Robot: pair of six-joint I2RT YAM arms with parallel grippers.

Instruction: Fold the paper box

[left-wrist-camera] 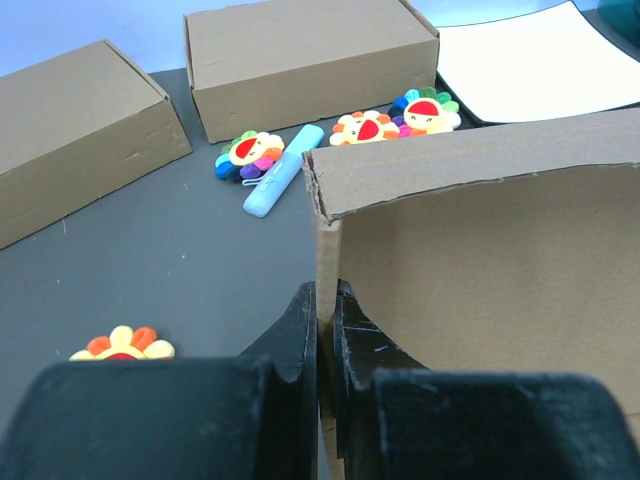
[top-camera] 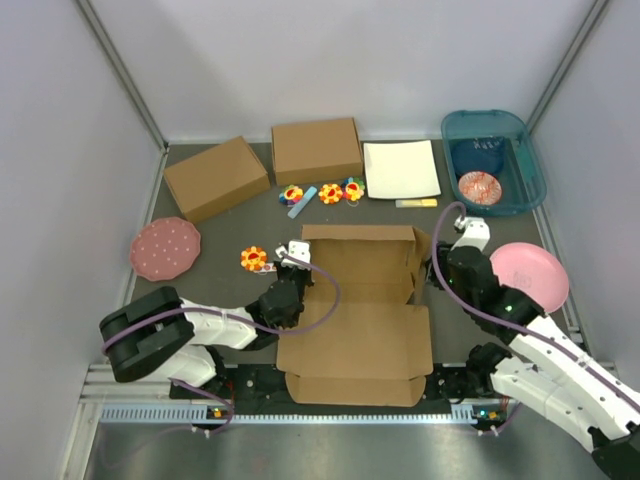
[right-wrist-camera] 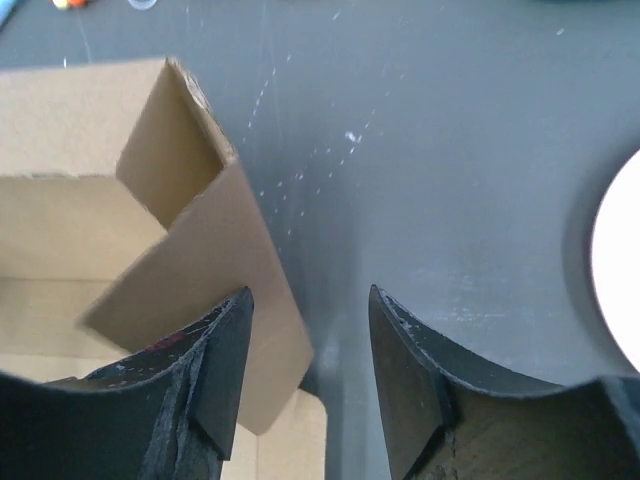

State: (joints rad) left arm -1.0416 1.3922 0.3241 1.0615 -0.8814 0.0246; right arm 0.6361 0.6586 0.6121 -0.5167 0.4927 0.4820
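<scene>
The paper box (top-camera: 360, 320) is a brown die-cut cardboard sheet lying mid-table, its far part raised into walls. My left gripper (top-camera: 290, 290) is shut on the box's upright left side wall (left-wrist-camera: 328, 280); the fingers (left-wrist-camera: 300, 330) pinch its thin edge. My right gripper (top-camera: 440, 265) is open beside the box's right side. In the right wrist view its left finger (right-wrist-camera: 225, 360) lies against a folded side flap (right-wrist-camera: 200, 250), with bare table between the two fingers.
Two ready-made brown boxes (top-camera: 215, 177) (top-camera: 316, 150) and a white sheet (top-camera: 401, 168) lie at the back. Flower toys (top-camera: 330, 192) (top-camera: 255, 259) and a blue stick (top-camera: 301, 200) lie between. A teal bin (top-camera: 495, 160), a pink plate (top-camera: 530, 275) and a red plate (top-camera: 165, 248) stand around.
</scene>
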